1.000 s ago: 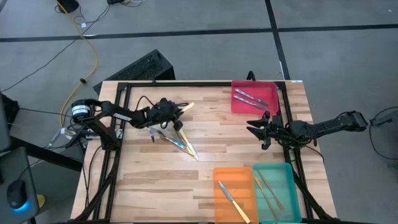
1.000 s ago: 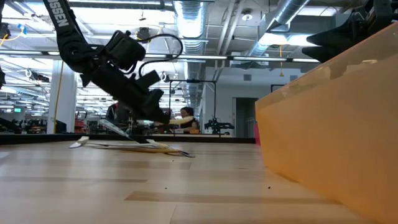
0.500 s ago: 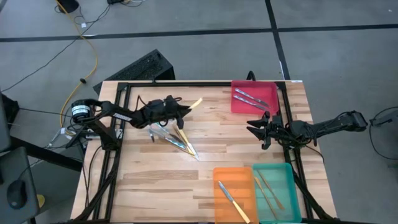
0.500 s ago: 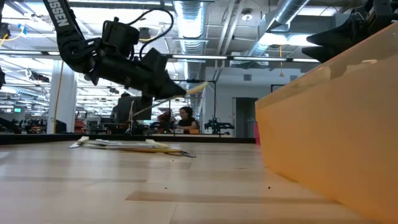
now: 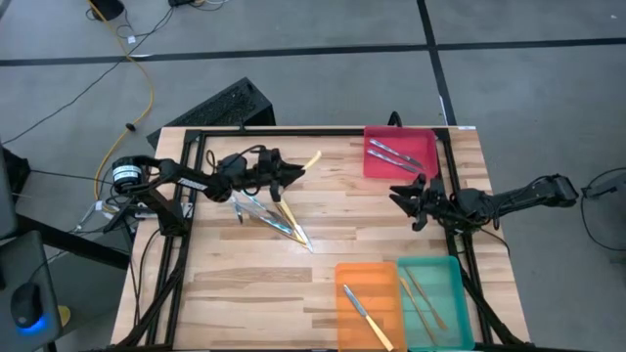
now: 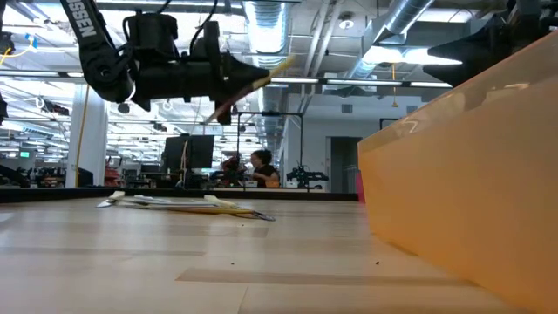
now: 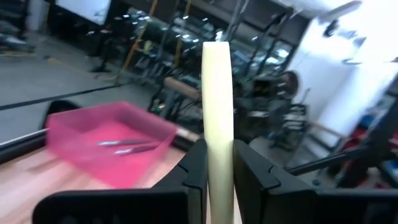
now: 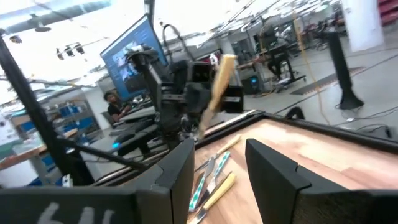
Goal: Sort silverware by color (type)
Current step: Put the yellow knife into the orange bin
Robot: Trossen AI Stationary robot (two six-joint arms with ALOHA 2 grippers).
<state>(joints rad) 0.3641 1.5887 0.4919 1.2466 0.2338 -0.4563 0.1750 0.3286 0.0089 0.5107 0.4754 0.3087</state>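
A utensil pile (image 5: 276,217) lies on the table's (image 5: 235,284) left half. The far-right corner holds one tray (image 5: 399,154); two trays (image 5: 364,303) (image 5: 432,298) sit side by side at the near edge.

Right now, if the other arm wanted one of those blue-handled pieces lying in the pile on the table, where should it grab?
Probably the blue-handled utensil by its handle, from straight above: it lies flat in the pile, its handle end clear of the neighbours.

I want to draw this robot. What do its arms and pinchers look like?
Both arms are thin, black and jointed. The left arm has white letters along it and a black cable looping over its wrist. Each arm ends in two flat, dark, blocky fingers, as on the left gripper and the right gripper.
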